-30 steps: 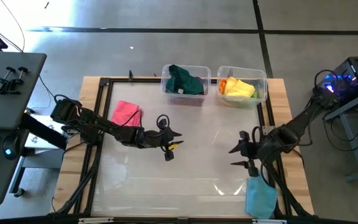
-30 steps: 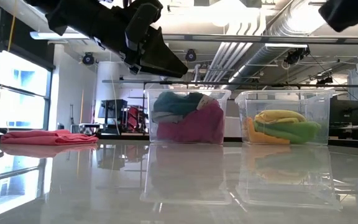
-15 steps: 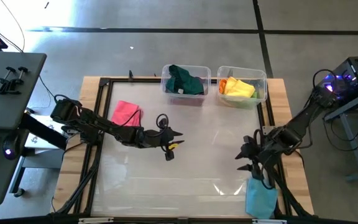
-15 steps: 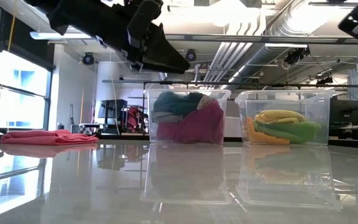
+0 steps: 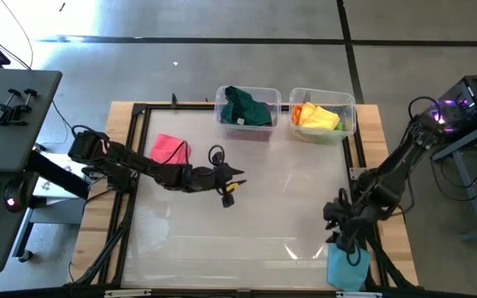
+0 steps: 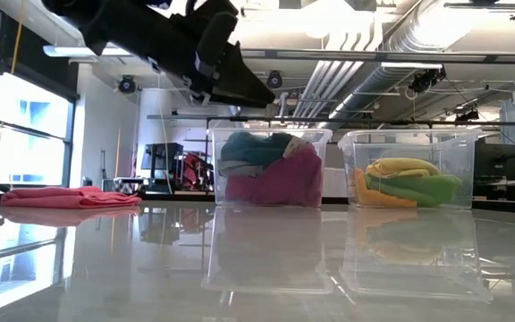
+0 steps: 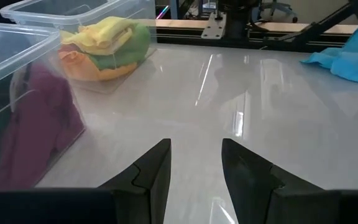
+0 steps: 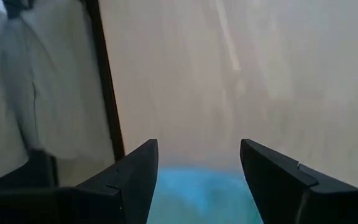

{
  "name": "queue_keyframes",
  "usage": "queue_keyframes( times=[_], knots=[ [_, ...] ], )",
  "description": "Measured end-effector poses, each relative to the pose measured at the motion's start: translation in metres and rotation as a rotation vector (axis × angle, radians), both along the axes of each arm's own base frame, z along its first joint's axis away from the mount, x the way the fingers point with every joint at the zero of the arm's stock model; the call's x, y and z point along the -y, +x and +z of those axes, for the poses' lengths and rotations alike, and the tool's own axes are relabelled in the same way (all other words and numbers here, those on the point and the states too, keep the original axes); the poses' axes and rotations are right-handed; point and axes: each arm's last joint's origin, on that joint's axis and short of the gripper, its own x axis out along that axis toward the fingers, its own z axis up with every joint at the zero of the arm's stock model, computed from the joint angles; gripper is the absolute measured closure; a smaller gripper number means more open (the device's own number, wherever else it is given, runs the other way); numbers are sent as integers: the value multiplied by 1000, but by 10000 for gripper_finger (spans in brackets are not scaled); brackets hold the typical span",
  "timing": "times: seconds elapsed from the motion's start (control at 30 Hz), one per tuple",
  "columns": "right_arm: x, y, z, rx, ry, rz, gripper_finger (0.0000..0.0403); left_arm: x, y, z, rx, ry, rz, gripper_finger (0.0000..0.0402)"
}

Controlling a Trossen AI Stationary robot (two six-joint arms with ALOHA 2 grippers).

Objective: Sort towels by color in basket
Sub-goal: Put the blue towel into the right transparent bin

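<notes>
A light blue towel (image 5: 348, 265) lies flat at the table's near right corner and also shows in the right wrist view (image 8: 197, 193). My right gripper (image 5: 338, 234) hangs open just above its far edge, fingers pointing down (image 8: 197, 165). A pink towel (image 5: 170, 150) lies flat on the left side, also seen in the low view (image 6: 70, 197). My left gripper (image 5: 234, 186) hovers open over the table's middle (image 7: 194, 165), holding nothing. The left bin (image 5: 244, 108) holds dark green and magenta towels. The right bin (image 5: 321, 116) holds yellow, orange and light green ones.
Both clear bins stand side by side at the table's far edge (image 6: 271, 170) (image 6: 409, 174). A dark frame rail (image 8: 107, 93) runs along the table's right side, close to the light blue towel. The glossy tabletop (image 5: 263, 223) between the arms is bare.
My right gripper has moved toward the table's near edge and down toward the light blue towel, tipping its fingers downward while staying open. My left gripper has drifted slightly toward the far edge. No towel has moved.
</notes>
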Motion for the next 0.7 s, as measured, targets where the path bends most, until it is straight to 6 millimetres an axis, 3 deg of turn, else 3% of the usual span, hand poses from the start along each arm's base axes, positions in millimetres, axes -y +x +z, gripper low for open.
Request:
queue_keyframes(
  times=[0.27, 0.7],
  knots=[
    [-24, -1, -26, -306, 69, -136, 178, -2, 0, 0, -1, 1, 4, 271],
    [-44, -16, -44, -409, 42, -330, 178, -1, 0, 0, -2, 1, 4, 271]
  ],
)
